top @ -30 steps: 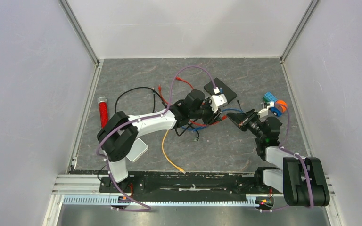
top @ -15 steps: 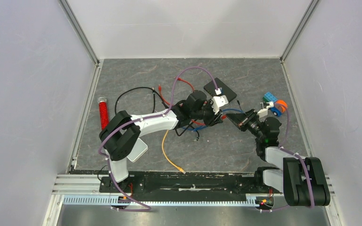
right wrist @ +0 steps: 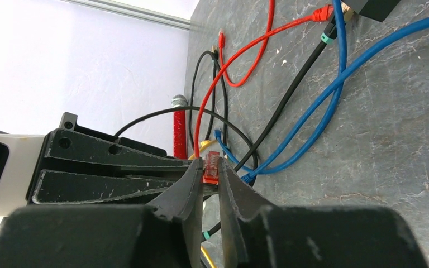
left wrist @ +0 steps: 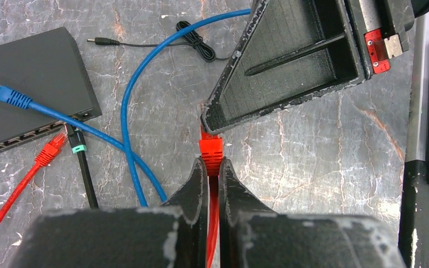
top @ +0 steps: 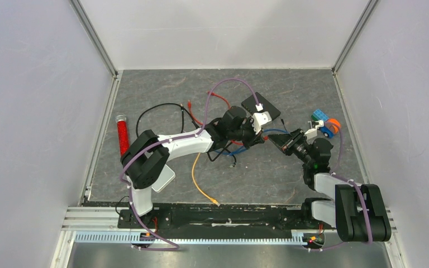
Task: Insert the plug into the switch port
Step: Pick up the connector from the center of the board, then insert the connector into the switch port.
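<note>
- So, nearest first: the left gripper (left wrist: pixel 211 167) is clamped tight on the back end of the red plug (left wrist: pixel 210 149), where boot meets cable. The plug's nose sticks straight out ahead of the fingertips.
- Right in front of that, the right gripper (right wrist: pixel 210 173) meets it from the opposite side. Its jaws are narrow, with the tip of the same plug between them. I can't tell from either wrist camera whether it's really pinching or just bracketing it.
- To me this reads as a handover. I'd want the right one fully open and backed straight off before the left moves, or the plug gets twisted in the grip.
- With a hold that far back the nose can pivot, so go slow and check which way the latch tab faces. I can't see that here.
- Further ahead and to the left gripper's left, a loop of blue cable (left wrist: pixel 128 111) lies on the way. Lift over it, don't drag through it.
- Furthest out on that side is the switch (left wrist: pixel 28 72), port edge facing the gripper. Another red connector (left wrist: pixel 49 152) and a black lead (left wrist: pixel 78 148) sit at that edge. I can't make out which ports are free, so line up square and press gently.
</note>
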Robot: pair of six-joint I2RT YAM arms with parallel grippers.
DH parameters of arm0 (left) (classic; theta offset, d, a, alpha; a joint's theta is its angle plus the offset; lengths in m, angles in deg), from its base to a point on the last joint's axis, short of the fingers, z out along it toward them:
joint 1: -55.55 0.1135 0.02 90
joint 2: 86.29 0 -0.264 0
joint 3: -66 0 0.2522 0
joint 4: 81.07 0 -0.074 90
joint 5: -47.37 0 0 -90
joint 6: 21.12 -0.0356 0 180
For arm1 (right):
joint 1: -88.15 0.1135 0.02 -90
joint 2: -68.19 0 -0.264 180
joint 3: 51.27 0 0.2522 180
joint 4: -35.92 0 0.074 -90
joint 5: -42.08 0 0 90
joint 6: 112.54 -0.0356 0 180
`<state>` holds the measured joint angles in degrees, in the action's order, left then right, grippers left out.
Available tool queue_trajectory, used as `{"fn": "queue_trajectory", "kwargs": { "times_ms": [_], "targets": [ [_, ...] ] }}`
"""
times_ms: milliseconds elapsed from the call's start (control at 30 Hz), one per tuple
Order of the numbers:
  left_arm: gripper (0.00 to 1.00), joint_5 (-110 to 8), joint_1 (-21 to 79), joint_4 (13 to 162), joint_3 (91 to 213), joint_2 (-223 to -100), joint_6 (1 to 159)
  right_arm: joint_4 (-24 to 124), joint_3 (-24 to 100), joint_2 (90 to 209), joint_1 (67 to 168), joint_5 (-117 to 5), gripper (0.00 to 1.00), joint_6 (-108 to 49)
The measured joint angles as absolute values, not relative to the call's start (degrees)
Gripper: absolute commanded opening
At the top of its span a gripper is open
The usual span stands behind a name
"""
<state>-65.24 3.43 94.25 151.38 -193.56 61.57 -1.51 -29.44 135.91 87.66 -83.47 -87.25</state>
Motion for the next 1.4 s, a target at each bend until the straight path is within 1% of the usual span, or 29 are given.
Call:
{"fn": "queue_trajectory", "kwargs": {
  "times_ms": [67, 133, 167, 233, 467, 600, 700, 967, 1133, 1233, 1400],
  "targets": [
    [0.02, -65.2, 3.7, 94.2, 151.4, -193.6, 61.6, -0.7, -28.8, 136.0, 87.7, -83.6, 0.25, -86.5],
    [0.02, -65.1, 4.1, 94.2, 151.4, -193.6, 61.9, 1.2, -27.3, 136.2, 87.7, -83.6, 0.39, -85.0],
    [0.02, -64.6, 4.4, 94.2, 151.4, -193.6, 62.0, 2.3, -26.3, 136.2, 87.7, -83.6, 0.44, -84.1],
    [0.02, -62.6, 5.0, 94.2, 151.4, -193.6, 62.1, 4.9, -23.8, 136.4, 87.7, -83.3, 0.50, -81.6],
    [0.02, -52.7, 10.2, 91.6, 151.4, -193.6, 63.1, 15.6, -13.0, 140.2, 87.7, -78.0, 0.48, -70.1],
    [0.02, -44.3, 13.4, 88.8, 151.4, -193.6, 63.5, 21.3, -6.5, 145.9, 88.2, -73.4, 0.47, -63.4],
    [0.02, -41.2, 15.3, 87.6, 151.3, -193.6, 63.7, 25.8, 0.0, 151.5, 90.3, -69.0, 0.47, -57.7],
    [0.02, -43.0, 15.8, 90.0, 151.2, -196.6, 64.1, 31.8, 17.8, 166.3, 95.8, -61.2, 0.51, -47.2],
    [0.02, -45.0, 15.7, 90.5, 151.5, -201.0, 65.4, 34.5, 22.7, 172.0, 98.2, -57.6, 0.50, -43.7],
    [0.02, -46.2, 15.7, 92.6, 151.5, -202.0, 66.8, 36.1, 23.6, 174.0, 99.0, -55.7, 0.45, -42.5],
    [0.02, -47.8, 15.3, 97.4, 151.5, -202.3, 68.1, 38.7, 23.6, 174.8, 99.3, -51.8, 0.30, -41.5]
  ]
}}
